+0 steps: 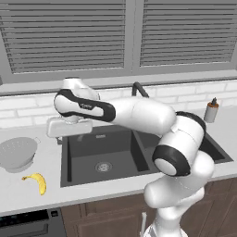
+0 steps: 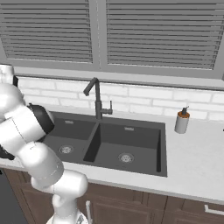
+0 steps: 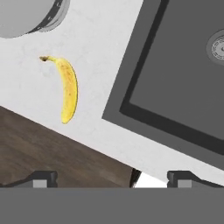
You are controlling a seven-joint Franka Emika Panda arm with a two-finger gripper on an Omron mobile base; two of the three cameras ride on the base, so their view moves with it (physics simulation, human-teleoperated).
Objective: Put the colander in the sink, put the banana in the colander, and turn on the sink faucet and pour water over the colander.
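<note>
Hovering open and empty, gripper [image 3: 112,177] above counter [image 1: 51,162] edge beside sink [image 1: 92,155], lining up toward colander [image 1: 17,153], banana [image 1: 38,182].

Sink faucet [image 2: 97,99] stands behind the sink [image 2: 109,144] (spout seemingly left); soap bottle [image 2: 182,121] right.

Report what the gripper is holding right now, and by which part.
Nothing is held. In the hand view the gripper has its jaws spread wide with nothing between them, while the banana and the colander lie untouched on the counter beside the sink.
</note>
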